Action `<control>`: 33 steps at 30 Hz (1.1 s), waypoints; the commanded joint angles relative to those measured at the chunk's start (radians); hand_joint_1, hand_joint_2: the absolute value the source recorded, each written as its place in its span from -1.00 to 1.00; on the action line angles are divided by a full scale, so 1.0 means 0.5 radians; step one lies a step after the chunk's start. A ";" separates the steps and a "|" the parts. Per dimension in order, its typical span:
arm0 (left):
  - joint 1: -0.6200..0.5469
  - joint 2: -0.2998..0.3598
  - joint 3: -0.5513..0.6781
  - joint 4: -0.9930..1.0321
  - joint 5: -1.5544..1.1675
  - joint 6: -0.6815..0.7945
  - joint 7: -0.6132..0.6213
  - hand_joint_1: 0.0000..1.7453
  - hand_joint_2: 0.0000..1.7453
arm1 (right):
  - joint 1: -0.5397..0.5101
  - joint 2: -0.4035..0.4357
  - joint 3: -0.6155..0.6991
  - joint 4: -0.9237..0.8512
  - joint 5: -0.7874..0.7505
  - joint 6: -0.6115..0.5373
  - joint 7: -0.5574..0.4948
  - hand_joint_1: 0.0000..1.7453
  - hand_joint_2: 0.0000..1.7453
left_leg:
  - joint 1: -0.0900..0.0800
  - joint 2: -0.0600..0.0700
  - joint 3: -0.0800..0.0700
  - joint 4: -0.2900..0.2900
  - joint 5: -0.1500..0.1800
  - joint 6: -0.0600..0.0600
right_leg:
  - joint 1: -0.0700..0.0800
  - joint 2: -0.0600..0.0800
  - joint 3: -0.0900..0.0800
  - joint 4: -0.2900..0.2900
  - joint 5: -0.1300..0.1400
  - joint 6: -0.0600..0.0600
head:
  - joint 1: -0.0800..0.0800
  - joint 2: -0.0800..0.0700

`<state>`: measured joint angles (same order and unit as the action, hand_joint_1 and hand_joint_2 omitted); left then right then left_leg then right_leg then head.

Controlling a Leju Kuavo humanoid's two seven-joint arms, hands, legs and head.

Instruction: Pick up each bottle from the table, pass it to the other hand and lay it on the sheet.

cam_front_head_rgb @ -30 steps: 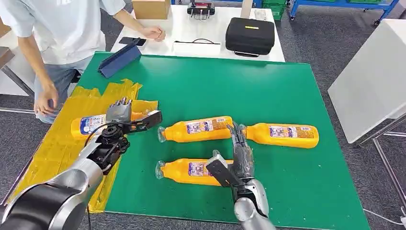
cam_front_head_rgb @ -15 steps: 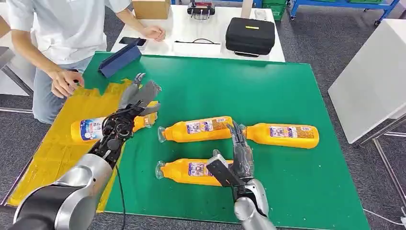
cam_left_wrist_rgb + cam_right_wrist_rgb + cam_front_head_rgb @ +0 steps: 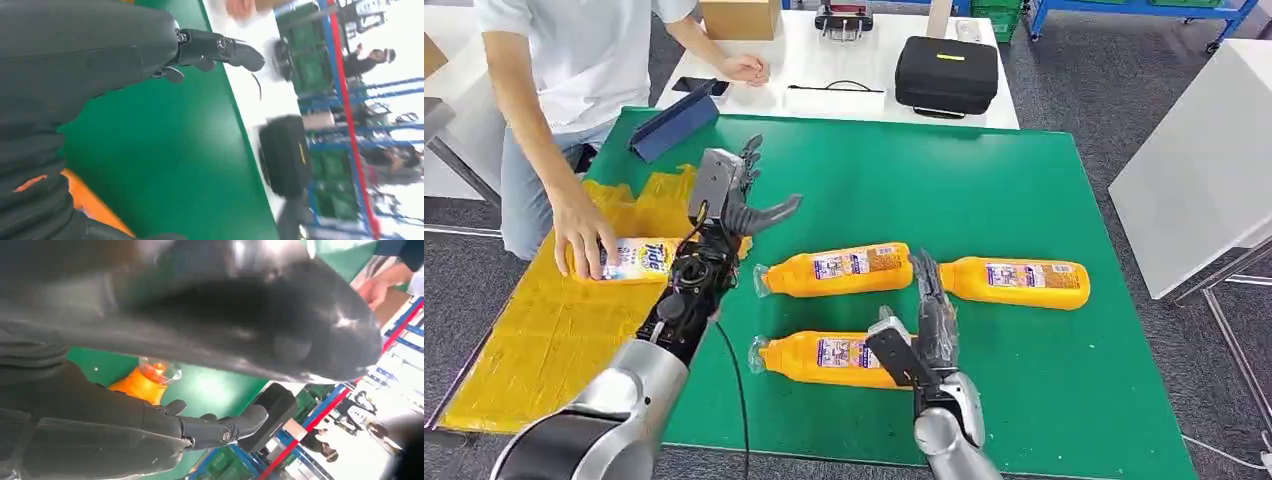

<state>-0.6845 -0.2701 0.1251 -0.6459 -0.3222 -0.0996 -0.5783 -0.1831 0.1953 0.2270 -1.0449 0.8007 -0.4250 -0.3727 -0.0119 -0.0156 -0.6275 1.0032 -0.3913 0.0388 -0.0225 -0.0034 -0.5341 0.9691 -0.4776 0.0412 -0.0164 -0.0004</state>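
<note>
Three orange bottles lie on the green mat (image 3: 984,170): a near one (image 3: 819,357), a middle one (image 3: 836,268) and a right one (image 3: 1021,282). Another bottle (image 3: 639,258) lies on the yellow sheet (image 3: 534,320), with a person's hand (image 3: 582,235) on it. My left hand (image 3: 729,192) is raised above the mat beside the sheet's edge, fingers spread and empty. My right hand (image 3: 921,335) stands open at the near bottle's base end, fingers straight. Whether it touches that bottle I cannot tell. The right wrist view has an orange bottle (image 3: 142,384) beyond the dark fingers (image 3: 220,429).
A person stands at the far left of the table. A blue folder (image 3: 674,125) lies on the mat's far left corner. Behind it, a white table carries a black case (image 3: 946,72) and a cardboard box (image 3: 739,18). Another white table (image 3: 1214,150) stands to the right.
My left hand has lifted off the bottle on the sheet and moved up and away over the mat. The person's hand has come down onto that bottle. My right hand has barely moved.
</note>
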 commanded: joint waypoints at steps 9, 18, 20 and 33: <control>0.695 -0.004 -0.750 -0.711 0.578 -0.181 -0.061 -1.00 1.00 | 0.197 0.001 -0.117 -0.368 -0.590 0.250 -0.110 -1.00 1.00 | 0.002 0.006 0.016 -0.002 -0.009 -0.008 | 0.003 0.003 0.017 -0.006 -0.006 -0.007 | 0.000 0.000; 0.784 0.018 -0.779 -0.756 0.675 -0.247 -0.078 -1.00 1.00 | 0.136 -0.006 -0.152 -0.400 -0.875 0.379 -0.146 -1.00 1.00 | 0.002 0.006 0.008 -0.001 -0.005 -0.006 | 0.003 0.004 0.007 -0.003 -0.002 -0.005 | 0.000 0.000; 0.771 0.016 -0.783 -0.736 0.672 -0.230 -0.077 -1.00 1.00 | 0.108 -0.017 -0.143 -0.371 -0.885 0.362 -0.154 -1.00 1.00 | 0.005 0.010 0.014 0.000 -0.008 -0.010 | 0.005 0.007 0.014 -0.005 -0.003 -0.008 | 0.001 0.000; 0.764 0.032 -0.802 -0.768 0.682 -0.231 -0.100 -1.00 1.00 | 0.024 -0.116 0.002 -0.403 -0.810 0.491 -0.066 -1.00 1.00 | 0.002 0.004 0.008 -0.001 -0.003 -0.005 | 0.002 0.003 0.008 -0.004 -0.001 -0.004 | 0.000 0.000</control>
<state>-0.2836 -0.2945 -0.2483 -1.0387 0.0195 -0.2136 -0.6294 -0.1293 0.1743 0.2033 -1.2581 0.3960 -0.1877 -0.4147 -0.0120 -0.0159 -0.6278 1.0030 -0.3912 0.0389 -0.0224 -0.0036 -0.5343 0.9688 -0.4772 0.0418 -0.0164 -0.0004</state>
